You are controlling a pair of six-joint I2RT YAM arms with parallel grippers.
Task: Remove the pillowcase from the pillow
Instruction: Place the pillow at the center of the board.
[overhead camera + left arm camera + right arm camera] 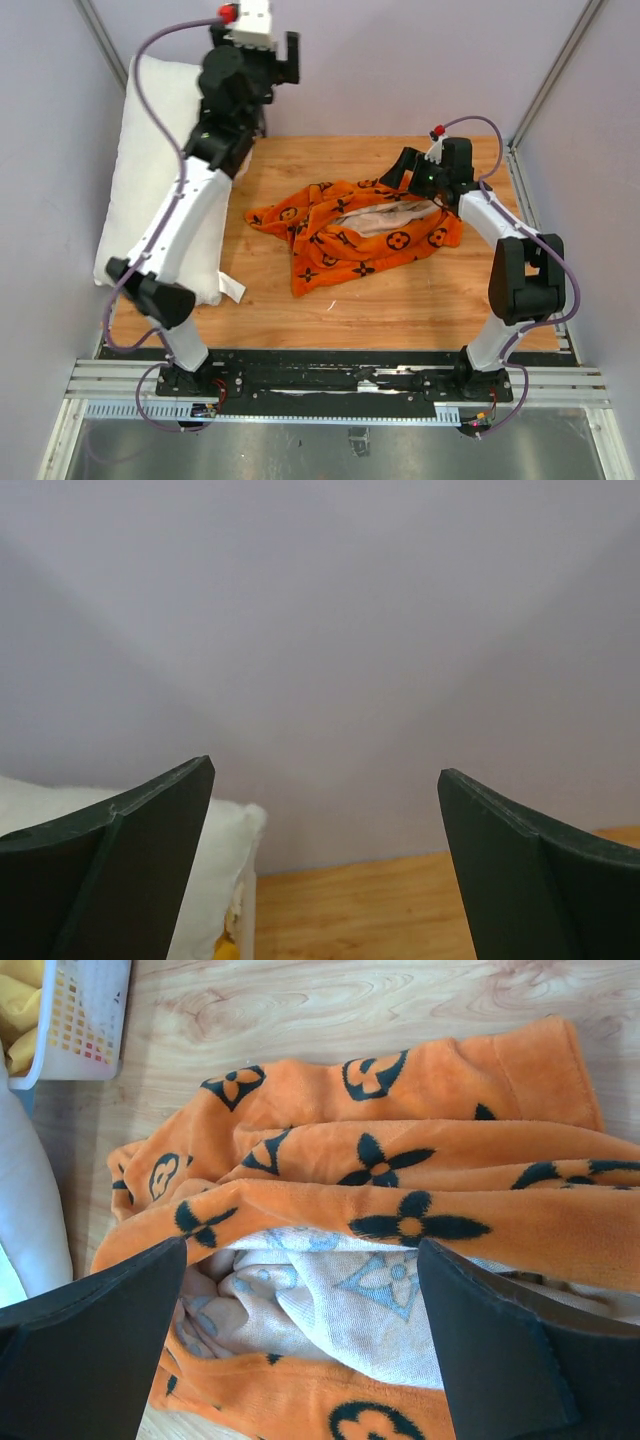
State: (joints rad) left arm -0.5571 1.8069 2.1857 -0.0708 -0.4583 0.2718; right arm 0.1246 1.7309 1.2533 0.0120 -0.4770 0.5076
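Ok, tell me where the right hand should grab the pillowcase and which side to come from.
Grip the raised orange fold of the pillowcase bordering its pale inside. Probably come straight down: the right hand hangs open above it, and the ridge stands proud of the cloth, so the fingers can straddle it.

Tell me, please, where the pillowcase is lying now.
In the top view the pillowcase lies crumpled on the wooden table, right of centre, under the right gripper and apart from the pillow on the left.
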